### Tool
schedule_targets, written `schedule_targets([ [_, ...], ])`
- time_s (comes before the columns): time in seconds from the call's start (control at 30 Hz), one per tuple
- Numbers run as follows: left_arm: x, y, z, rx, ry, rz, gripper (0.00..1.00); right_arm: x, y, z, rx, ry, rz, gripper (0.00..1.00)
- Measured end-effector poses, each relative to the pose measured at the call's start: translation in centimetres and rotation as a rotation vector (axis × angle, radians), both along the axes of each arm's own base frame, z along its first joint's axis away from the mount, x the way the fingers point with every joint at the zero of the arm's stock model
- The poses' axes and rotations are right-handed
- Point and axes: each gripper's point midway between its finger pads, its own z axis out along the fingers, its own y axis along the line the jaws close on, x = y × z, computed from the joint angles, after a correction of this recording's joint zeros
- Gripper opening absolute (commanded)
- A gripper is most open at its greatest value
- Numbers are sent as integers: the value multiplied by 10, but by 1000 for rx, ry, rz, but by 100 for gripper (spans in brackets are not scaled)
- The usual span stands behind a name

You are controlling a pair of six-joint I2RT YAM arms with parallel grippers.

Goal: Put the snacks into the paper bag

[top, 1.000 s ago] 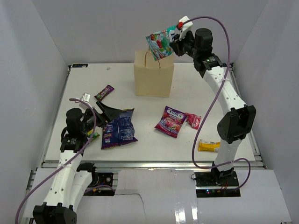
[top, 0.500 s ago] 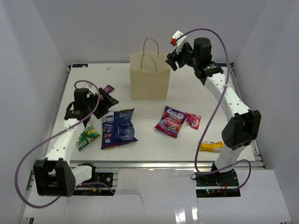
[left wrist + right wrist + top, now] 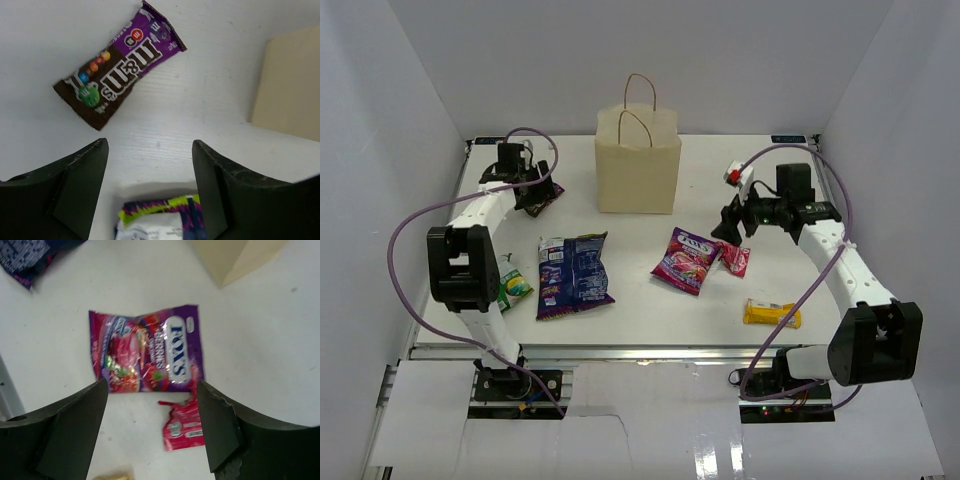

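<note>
Picking is the step in hand, and both arms look lined up on a fresh snack. The left jaws stand spread and empty above the dark purple bar (image 3: 120,67), which lies flat at about 10 o'clock on the bench (image 3: 710,175), near the paper bag (image 3: 638,165) at 12 o'clock. The right jaws, likewise spread with nothing between them, hang over the magenta candy bag (image 3: 147,350) near the bench's middle. Each arm's next move would be to come down, pinch an edge of its thin, glossy packet, then lift it over the paper bag's open top. The small pink packet (image 3: 182,427) lies just beside the candy bag at its 3 o'clock in the overhead view, so a careless close could catch both. The large blue bag (image 3: 572,275), green packet (image 3: 510,290) and yellow bar (image 3: 771,314) wait along the near edge, from 7 to 5 o'clock. The paper bag's two loop handles stand over its mouth and may snag a drop.
</note>
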Motion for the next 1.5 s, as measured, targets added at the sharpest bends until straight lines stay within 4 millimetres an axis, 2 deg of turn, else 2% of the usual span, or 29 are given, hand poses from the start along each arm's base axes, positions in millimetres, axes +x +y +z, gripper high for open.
schedule_targets([
  [0.07, 9, 8, -10, 84, 6, -59, 79, -22, -2, -31, -11, 96, 19, 77],
  [0.13, 16, 17, -18, 172, 11, -112, 80, -36, -2, -45, -15, 143, 35, 76],
  [0.3, 39, 27, -24, 295, -17, -213, 79, -39, -3, -44, 1, 137, 50, 76],
  [0.47, 54, 28, -42, 345, -19, -298, 77, -38, -4, -45, 2, 136, 53, 75],
  [0.63, 54, 24, -67, 345, 17, -359, 72, -37, -4, -53, 7, 171, 52, 75],
  [0.7, 53, 23, -76, 342, 31, -378, 65, -37, -4, -55, 10, 184, 49, 75],
  [0.73, 53, 23, -77, 344, 30, -384, 58, -37, -4, -55, 12, 189, 48, 75],
  [0.87, 55, 21, -76, 334, 18, -397, 45, -36, -4, -53, 17, 188, 45, 75],
  [0.9, 55, 20, -76, 331, 17, -398, 38, -35, -4, -52, 18, 186, 44, 75],
  [1.0, 56, 18, -75, 318, 8, -390, 26, -33, -5, -49, 20, 178, 41, 75],
  [1.07, 56, 16, -72, 307, -2, -385, 20, -32, -5, -48, 20, 174, 41, 75],
  [1.1, 55, 15, -70, 298, -7, -379, 11, -32, -5, -48, 21, 174, 42, 75],
  [1.17, 52, 12, -67, 277, -10, -371, 3, -32, -4, -48, 22, 175, 43, 75],
  [1.2, 50, 11, -66, 266, -10, -368, 0, -32, -4, -47, 22, 174, 43, 75],
  [1.3, 42, 5, -54, 223, -23, -350, 0, -32, -5, -47, 25, 174, 43, 75],
  [1.4, 33, -2, -21, 173, -79, -321, 0, -32, -6, -45, 27, 168, 40, 75],
  [1.5, 32, -11, 38, 123, -207, -298, 0, -33, -6, -40, 34, 155, 41, 75],
])
